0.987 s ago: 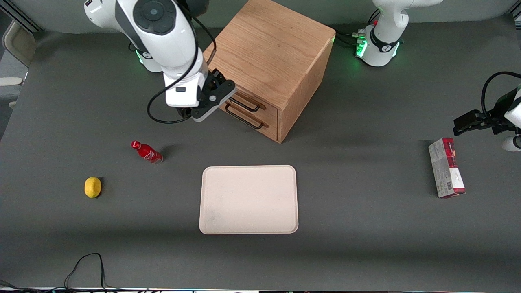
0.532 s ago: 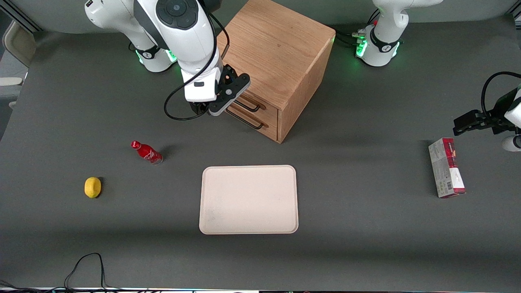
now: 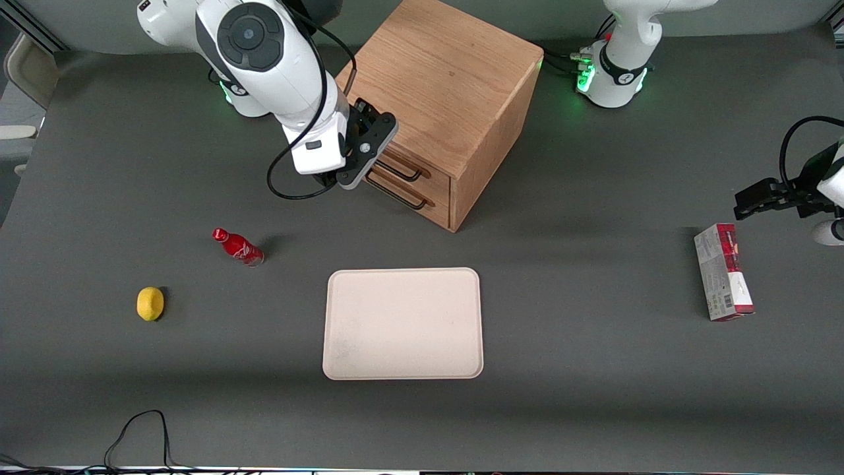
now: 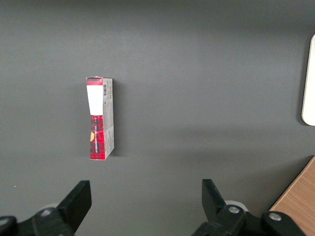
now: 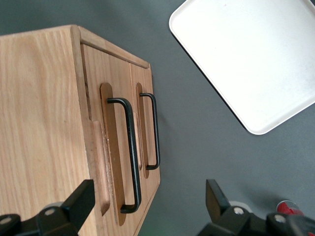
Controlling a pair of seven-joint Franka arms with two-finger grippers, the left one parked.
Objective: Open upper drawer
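The cube-shaped oak cabinet (image 3: 442,86) stands at the back of the table. Its upper drawer (image 3: 428,177) is shut, with its black bar handle (image 3: 403,173) just under the cabinet top. The lower drawer (image 3: 425,201) with its own handle sits below it. My right gripper (image 3: 361,148) hangs in front of the drawer fronts, at their end toward the working arm. In the right wrist view the gripper (image 5: 147,199) is open and empty. The upper handle (image 5: 130,152) lies well below the fingers, not yet between them, and the lower handle (image 5: 153,130) is beside it.
A white tray (image 3: 402,323) lies nearer the front camera than the cabinet and shows in the right wrist view (image 5: 246,59). A red cola bottle (image 3: 237,246) and a lemon (image 3: 150,303) lie toward the working arm's end. A red-and-white carton (image 3: 723,280) lies toward the parked arm's end.
My gripper has moved from beside the cabinet's corner up close to the drawer fronts, then turned a little. The drawers have not moved.
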